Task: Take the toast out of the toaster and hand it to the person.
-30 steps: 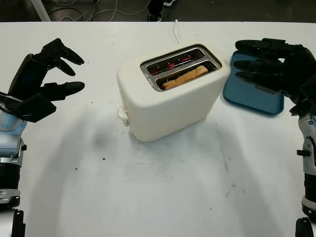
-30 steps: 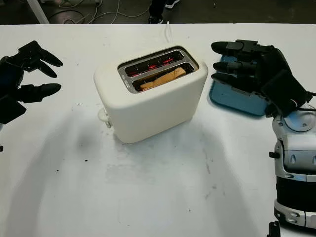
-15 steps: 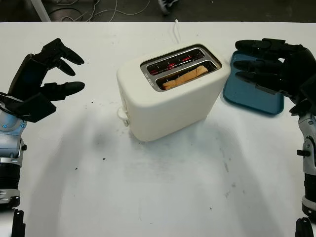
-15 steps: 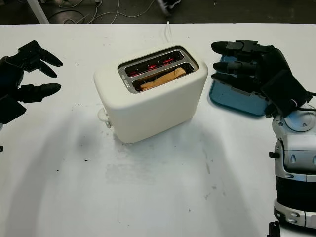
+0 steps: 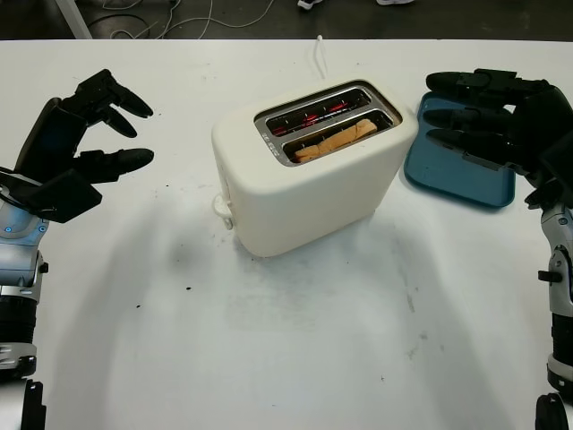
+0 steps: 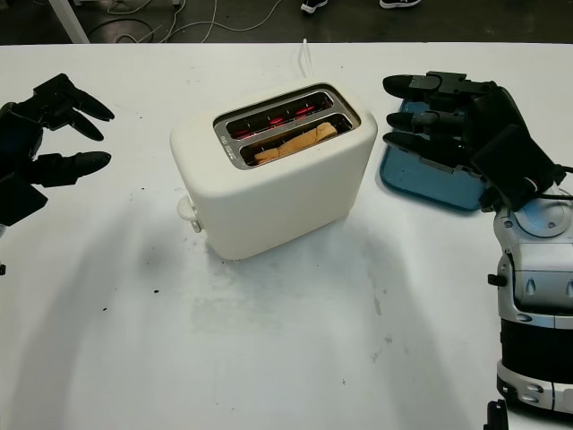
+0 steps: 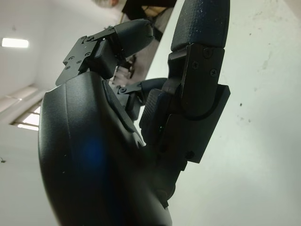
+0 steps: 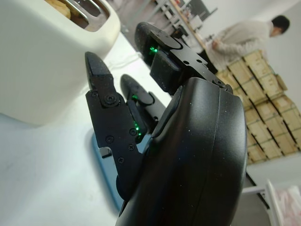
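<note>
A cream two-slot toaster (image 5: 309,175) stands in the middle of the white table (image 5: 295,349), turned at an angle, with a round knob on its near-left end. The toast (image 5: 336,141) sits low in the nearer slot, its golden edge just showing, and the heating wires glow red in the farther slot. A white cord (image 5: 319,55) runs from behind the toaster toward the far edge of the table.

The left hand (image 5: 76,148) hovers above the table well to the left of the toaster, open, its black fingers (image 5: 116,161) spread and pointing toward the toaster, holding nothing. The right hand (image 6: 470,130) hangs on the right, just beside the toaster's far-right end without touching it, also open, with its fingers (image 6: 421,115) stretched out and apart from one another, aimed at the toaster. Beneath that hand a blue tray (image 5: 457,175) lies flat on the table.

In the right wrist view a person (image 8: 240,40) in a light top stands in the background near stacked cardboard boxes (image 8: 256,94).
</note>
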Controlling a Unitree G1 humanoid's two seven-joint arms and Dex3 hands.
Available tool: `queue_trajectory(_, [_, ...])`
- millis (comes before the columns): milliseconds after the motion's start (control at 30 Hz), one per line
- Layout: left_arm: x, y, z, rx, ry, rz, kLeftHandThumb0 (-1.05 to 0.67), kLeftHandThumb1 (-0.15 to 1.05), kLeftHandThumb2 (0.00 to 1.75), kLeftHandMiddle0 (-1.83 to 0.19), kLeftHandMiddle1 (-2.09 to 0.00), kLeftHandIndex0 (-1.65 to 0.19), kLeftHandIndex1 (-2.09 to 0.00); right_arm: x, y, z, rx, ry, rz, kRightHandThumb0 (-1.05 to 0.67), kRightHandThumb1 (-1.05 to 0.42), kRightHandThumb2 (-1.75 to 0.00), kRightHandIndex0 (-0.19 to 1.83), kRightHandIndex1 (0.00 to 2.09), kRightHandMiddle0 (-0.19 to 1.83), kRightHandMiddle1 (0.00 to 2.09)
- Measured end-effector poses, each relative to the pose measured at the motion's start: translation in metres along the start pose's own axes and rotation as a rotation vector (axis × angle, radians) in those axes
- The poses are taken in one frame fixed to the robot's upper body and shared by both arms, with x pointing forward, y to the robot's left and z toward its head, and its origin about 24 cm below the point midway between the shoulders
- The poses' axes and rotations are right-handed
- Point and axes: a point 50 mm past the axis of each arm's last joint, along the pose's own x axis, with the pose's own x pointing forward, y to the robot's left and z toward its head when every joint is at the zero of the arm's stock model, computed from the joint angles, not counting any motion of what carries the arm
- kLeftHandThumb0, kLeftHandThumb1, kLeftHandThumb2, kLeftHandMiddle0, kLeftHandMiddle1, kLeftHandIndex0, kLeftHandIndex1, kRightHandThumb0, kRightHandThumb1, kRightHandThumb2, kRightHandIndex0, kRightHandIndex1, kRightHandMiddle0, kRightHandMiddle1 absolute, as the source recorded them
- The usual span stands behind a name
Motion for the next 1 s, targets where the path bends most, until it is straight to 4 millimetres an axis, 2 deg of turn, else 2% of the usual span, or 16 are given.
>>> queue_trajectory(1000, [-0.0002, -0.0001, -0.0006, -0.002, 0.006, 0.0, -1.05, 0.92, 0.26, -0.42, -1.42, -0.29, -1.32, -0.0001, -0.0002, 0.0001, 0.004, -0.001, 0.0, -0.25, -0.81, 0.0, 0.87, 0.01, 0.78, 0.0])
